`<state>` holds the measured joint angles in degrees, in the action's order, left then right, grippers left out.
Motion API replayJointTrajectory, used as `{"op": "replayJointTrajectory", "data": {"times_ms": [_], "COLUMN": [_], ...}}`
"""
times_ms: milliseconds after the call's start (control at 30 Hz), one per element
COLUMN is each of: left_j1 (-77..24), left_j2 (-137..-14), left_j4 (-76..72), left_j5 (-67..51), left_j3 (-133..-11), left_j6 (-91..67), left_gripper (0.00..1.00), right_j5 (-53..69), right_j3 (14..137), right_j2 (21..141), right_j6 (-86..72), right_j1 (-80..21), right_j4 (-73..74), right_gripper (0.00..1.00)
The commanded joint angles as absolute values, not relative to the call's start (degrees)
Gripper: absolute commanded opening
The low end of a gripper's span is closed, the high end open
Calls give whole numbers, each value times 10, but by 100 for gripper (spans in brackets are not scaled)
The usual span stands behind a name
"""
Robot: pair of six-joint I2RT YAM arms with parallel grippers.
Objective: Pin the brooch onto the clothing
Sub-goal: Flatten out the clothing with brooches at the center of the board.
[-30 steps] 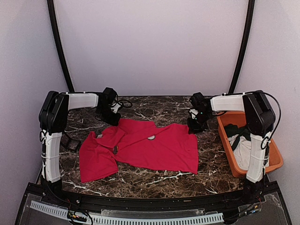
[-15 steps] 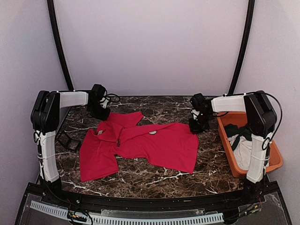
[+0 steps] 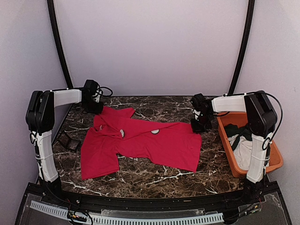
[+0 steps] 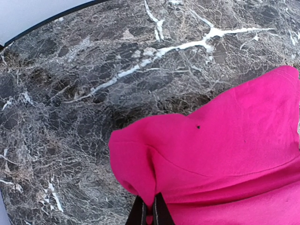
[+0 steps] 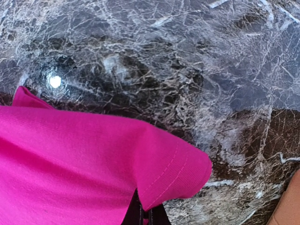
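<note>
At the bottom edge of the left wrist view, we see the left gripper [image 4: 150, 214] with its two dark fingers pressed tight together on a fold of the red T-shirt [image 4: 225, 159]. The cloth bunches into a rounded hump just above them. Beyond that hump lies the dark, white-veined marble of the table [image 4: 70, 93].

On the other side, the right gripper [image 5: 145, 216] is likewise closed, pinching a stitched, hemmed corner of the same shirt. The fabric spreads away to the left over the marble.

From above, we find the shirt lying mostly flat across the middle of the table, rumpled near its far left end. The left arm holds its far left corner and the right arm its far right corner. One part of it reaches toward the near left.

At the right edge of the table stands an orange bin [image 3: 276, 161], apart from the shirt. It holds a dark green garment [image 3: 238, 131] and a white cloth [image 3: 243, 152].
</note>
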<state>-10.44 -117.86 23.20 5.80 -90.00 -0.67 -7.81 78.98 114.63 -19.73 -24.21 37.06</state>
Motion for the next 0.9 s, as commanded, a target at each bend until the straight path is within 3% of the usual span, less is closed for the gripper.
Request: {"op": "replayJointTrajectory", "data": {"times_ms": [0,367,433,467,500,600,667,767,867], "left_j1": [-91,-82,-82,-82,-82,-82,-82,-82,-87], "left_j2": [-1175,-1199,-1202,-1202,-1202,-1203,-1206,-1204,-1180], "left_j4": [213,197,192,191,190,184,179,194,213], "left_j5": [120,168,169,170,170,187,201,197,144], "left_j3": [-912,-948,-949,-948,-947,-944,-947,-959,-953], "left_j6": [-7,-4,-4,-4,-4,21,27,18,4], "left_gripper": [1,1,10,23,23,3,3,17,41], "right_j5": [-139,-178,-175,-172,-169,-175,-184,-192,-202], "right_j3": [786,799,813,819,826,843,855,872,877], "right_j2": [1139,1154,1161,1164,1166,1167,1166,1165,1149], "right_j6": [-176,-163,-162,-160,-159,-156,-153,-146,-147], "right_j1": [-232,-231,-232,-232,-233,-237,-240,-250,-265], "right_j4": [428,451,452,451,452,454,457,472,491], "right_gripper": [0,0,0,1,3,4,6,28,44]}}
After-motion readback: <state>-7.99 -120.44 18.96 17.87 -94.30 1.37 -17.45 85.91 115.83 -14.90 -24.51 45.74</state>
